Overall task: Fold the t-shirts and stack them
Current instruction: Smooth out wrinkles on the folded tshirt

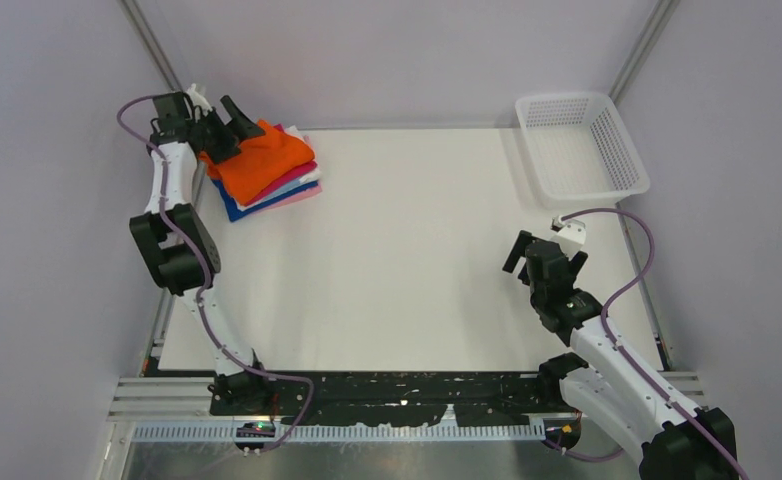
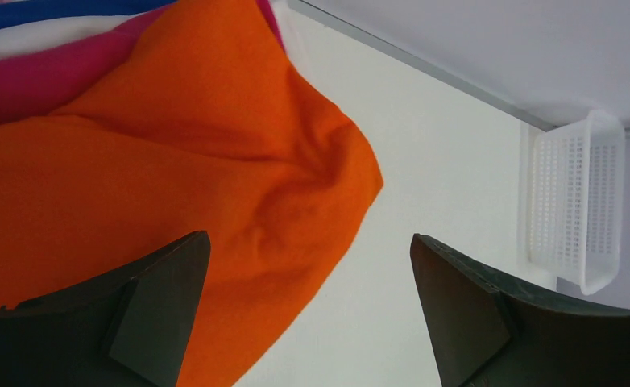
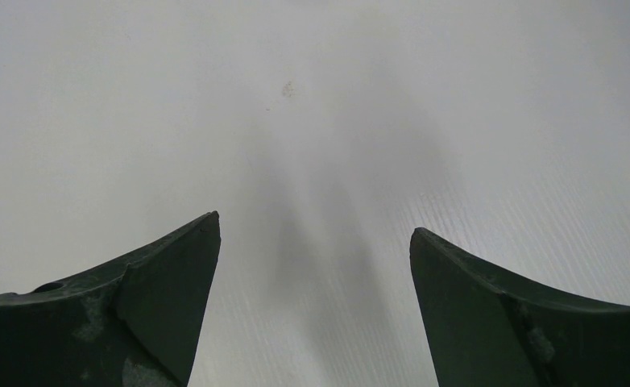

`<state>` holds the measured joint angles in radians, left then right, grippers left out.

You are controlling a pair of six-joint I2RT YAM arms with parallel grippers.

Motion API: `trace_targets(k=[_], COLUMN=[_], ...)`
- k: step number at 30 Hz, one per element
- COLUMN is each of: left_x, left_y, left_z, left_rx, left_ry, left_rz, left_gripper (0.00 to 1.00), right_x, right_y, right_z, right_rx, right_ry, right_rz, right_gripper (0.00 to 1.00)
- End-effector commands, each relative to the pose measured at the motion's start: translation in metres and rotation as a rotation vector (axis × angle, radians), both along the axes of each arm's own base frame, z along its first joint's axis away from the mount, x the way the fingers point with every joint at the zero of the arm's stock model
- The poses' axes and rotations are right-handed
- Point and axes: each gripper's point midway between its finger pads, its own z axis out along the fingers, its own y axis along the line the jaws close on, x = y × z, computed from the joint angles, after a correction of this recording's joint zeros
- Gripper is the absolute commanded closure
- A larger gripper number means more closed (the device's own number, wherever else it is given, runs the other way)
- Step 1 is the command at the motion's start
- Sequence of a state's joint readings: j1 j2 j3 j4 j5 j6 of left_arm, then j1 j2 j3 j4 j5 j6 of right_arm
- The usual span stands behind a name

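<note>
Bright, even light; soft shadows.

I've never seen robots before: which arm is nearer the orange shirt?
Left. The left arm reaches the far left corner, jaws open right over the orange shirt. The right arm sits across the table, jaws open over bare surface.

**Right gripper (image 3: 315, 226) spread wide over the table (image 3: 86, 113)**

Two dark fingers (image 3: 163, 282) poke up from the bottom corners, well apart, with only plain white tabletop showing between and past them. A soft grey shadow (image 3: 336, 201) runs up the middle. A few tiny dark specks (image 3: 286, 87) sit near the top. The finger surfaces look a bit scuffed.
</note>
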<state>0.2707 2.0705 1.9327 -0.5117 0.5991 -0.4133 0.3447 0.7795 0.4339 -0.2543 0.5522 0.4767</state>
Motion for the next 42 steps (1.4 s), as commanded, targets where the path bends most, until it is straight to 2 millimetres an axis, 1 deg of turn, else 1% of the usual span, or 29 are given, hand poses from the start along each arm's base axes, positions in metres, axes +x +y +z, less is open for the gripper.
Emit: trace_targets(k=[1, 3, 8, 11, 14, 17, 22, 23, 25, 29, 31, 33, 35, 39, 42], left_x=[0.020, 0.030, 0.061, 0.077, 0.083, 0.080, 0.058, 0.054, 0.048, 0.043, 0.043, 0.043, 0.043, 0.049, 0.048], left_y=[0.013, 0.022, 0.026, 0.021, 0.011, -0.001, -0.024, -0.028, -0.030, -0.033, -0.041, -0.052, -0.070, -0.082, -0.089], left_z=[-0.027, -0.041, -0.062, -0.068, -0.066, -0.055, -0.004, 0.003, 0.018, 0.039, 0.042, 0.037, 0.031, 0.004, -0.015], left_rx=[-0.059, -0.086, -0.176, -0.241, -0.298, -0.301, -0.234, -0.211, -0.140, 0.000, 0.006, -0.033, -0.082, -0.106, -0.154], left_ry=[0.025, 0.062, 0.083, 0.044, 0.022, -0.019, -0.111, -0.113, -0.125, -0.152, -0.160, -0.151, -0.141, -0.079, -0.017], left_rz=[0.037, 0.066, 0.089, 0.049, -0.014, -0.080, -0.204, -0.210, -0.192, -0.144, -0.159, -0.190, -0.244, -0.236, -0.242], left_gripper=[0.00, 0.00, 0.00, 0.00, 0.00, 0.00, 0.00, 0.00, 0.00, 0.00, 0.00, 0.00, 0.00, 0.01, 0.01], right_x=[0.009, 0.008, 0.007, 0.003, 0.001, 0.001, 0.003, 0.003, 0.003, 0.003, 0.003, 0.003, 0.004, 0.003, 0.002], right_y=[-0.002, -0.004, -0.009, -0.013, -0.014, -0.016, -0.014, -0.013, -0.012, -0.011, -0.010, -0.010, -0.009, -0.010, -0.010], right_z=[0.017, 0.019, 0.024, 0.027, 0.028, 0.030, 0.028, 0.028, 0.028, 0.028, 0.029, 0.029, 0.029, 0.029, 0.029], right_rx=[0.000, -0.009, -0.028, -0.037, -0.037, -0.038, -0.038, -0.039, -0.036, -0.030, -0.025, -0.022, -0.022, -0.021, -0.021], right_ry=[-0.060, -0.059, -0.064, -0.063, -0.074, -0.085, -0.075, -0.074, -0.073, -0.077, -0.083, -0.087, -0.088, -0.085, -0.089], right_rz=[-0.019, -0.025, -0.044, -0.053, -0.059, -0.065, -0.056, -0.053, -0.049, -0.039, -0.036, -0.035, -0.033, -0.031, -0.033], right_gripper=[0.05, 0.05, 0.05, 0.05, 0.05, 0.05, 0.05, 0.05, 0.05, 0.05, 0.05, 0.05, 0.05, 0.05, 0.05])
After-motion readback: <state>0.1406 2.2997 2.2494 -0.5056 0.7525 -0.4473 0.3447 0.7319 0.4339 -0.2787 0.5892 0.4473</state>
